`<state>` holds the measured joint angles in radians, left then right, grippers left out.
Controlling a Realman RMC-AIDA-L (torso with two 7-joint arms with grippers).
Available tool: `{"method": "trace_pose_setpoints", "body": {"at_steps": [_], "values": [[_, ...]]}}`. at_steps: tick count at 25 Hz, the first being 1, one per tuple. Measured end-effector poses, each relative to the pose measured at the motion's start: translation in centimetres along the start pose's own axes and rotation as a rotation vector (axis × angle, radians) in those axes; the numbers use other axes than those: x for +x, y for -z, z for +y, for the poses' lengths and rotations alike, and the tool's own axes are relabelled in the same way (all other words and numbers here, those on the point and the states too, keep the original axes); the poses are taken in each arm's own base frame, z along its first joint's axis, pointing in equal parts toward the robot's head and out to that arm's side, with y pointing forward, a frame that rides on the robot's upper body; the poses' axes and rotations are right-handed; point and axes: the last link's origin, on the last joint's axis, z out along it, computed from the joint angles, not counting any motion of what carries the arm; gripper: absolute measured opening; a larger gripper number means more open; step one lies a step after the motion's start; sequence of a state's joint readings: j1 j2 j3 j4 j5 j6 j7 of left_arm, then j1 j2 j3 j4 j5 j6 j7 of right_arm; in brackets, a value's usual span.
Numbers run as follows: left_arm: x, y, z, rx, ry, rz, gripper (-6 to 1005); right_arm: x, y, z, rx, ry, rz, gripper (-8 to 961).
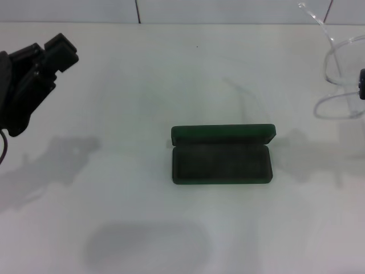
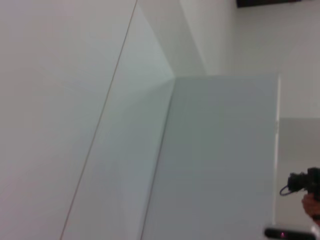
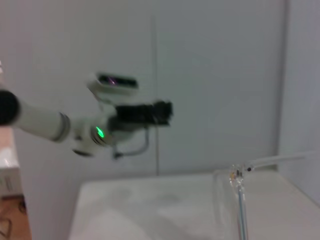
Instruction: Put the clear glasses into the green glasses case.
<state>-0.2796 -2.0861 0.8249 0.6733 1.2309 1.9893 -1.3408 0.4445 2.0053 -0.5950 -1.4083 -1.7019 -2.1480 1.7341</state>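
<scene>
Left gripper [image 1: 57,48] raised far left, idle; fingers' state cannot be told. Green glasses case [image 1: 221,155] open mid-tabletop, long axis left-right. Clear glasses [image 1: 339,80] aloft far right, at the right arm; its grip unseen, case lies left and nearer.

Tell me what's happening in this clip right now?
The green glasses case lies open and empty in the middle of the white table. The clear glasses are lifted at the table's far right, apparently carried by the right gripper, which barely shows at the frame edge. The left gripper hangs idle above the table's left side. Nothing is in the case yet.
</scene>
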Motion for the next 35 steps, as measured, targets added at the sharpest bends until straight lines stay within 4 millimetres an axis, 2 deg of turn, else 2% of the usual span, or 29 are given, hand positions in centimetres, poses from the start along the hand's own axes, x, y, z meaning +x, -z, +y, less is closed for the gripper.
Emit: {"method": "trace_pose_setpoints", "body": {"at_steps": [7, 11, 16, 24, 35], "values": [[-0.4, -1.8, -0.1, -0.080, 0.057, 0.019, 79, 1.7, -3.2, 2.2, -0.197, 0.082, -0.053, 56], [-0.3, -2.7, -0.2, -0.116, 0.058, 0.019, 79, 2.2, -4.5, 2.6, -0.269, 0.078, -0.069, 55], [0.1, -4.2, -0.4, -0.174, 0.044, 0.029, 79, 2.3, -5.2, 2.7, -0.309, 0.078, -0.073, 55], [1.1, -7.6, -1.2, -0.277, 0.013, 0.029, 78, 2.3, -6.3, 2.6, -0.348, 0.078, -0.067, 55], [-0.1, -9.2, -0.5, -0.350, 0.041, -0.016, 78, 2.5, -6.7, 1.4, -0.296, 0.079, -0.076, 55]]}}
